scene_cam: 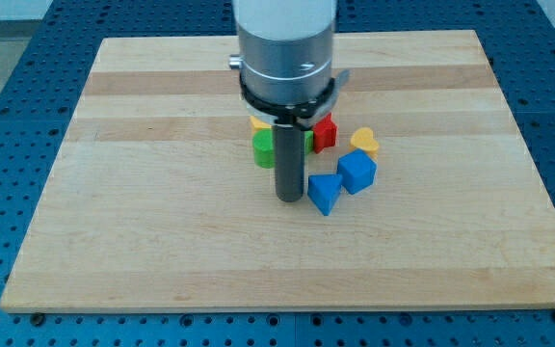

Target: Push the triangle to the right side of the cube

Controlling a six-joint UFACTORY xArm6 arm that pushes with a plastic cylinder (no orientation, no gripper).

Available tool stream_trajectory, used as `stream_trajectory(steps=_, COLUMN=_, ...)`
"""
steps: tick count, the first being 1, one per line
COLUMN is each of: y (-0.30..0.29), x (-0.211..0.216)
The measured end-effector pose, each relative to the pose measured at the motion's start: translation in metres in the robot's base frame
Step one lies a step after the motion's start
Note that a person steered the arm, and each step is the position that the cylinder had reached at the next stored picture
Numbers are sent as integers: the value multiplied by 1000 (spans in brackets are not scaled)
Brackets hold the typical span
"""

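Note:
A blue triangle (pixel 323 192) lies on the wooden board just below and left of a blue cube (pixel 356 172), touching or nearly touching it. My tip (pixel 288 199) stands right at the triangle's left side, close against it. The rod hides part of a green block (pixel 263 148) behind it.
A red block (pixel 326 131) sits above the cube, a yellow heart-like block (pixel 363 141) at the cube's upper right, and a yellow block (pixel 258 123) peeks out above the green one. The wooden board (pixel 162 222) lies on a blue perforated table.

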State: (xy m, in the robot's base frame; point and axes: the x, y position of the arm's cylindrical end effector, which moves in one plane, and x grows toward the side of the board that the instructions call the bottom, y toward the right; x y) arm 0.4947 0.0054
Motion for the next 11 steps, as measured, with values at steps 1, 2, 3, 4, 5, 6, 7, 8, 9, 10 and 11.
stream_trajectory(steps=1, y=31, x=8)
stream_trajectory(steps=2, y=61, x=20)
stream_trajectory(steps=3, y=91, x=20)
stream_trajectory(steps=4, y=120, x=28)
stream_trajectory(steps=5, y=145, x=30)
stream_trajectory(steps=6, y=165, x=29)
stream_trajectory(steps=7, y=171, x=27)
stream_trajectory(steps=8, y=170, x=12)
stream_trajectory(steps=9, y=173, x=1)
stream_trajectory(steps=10, y=186, x=2)
stream_trajectory(steps=11, y=197, x=3)
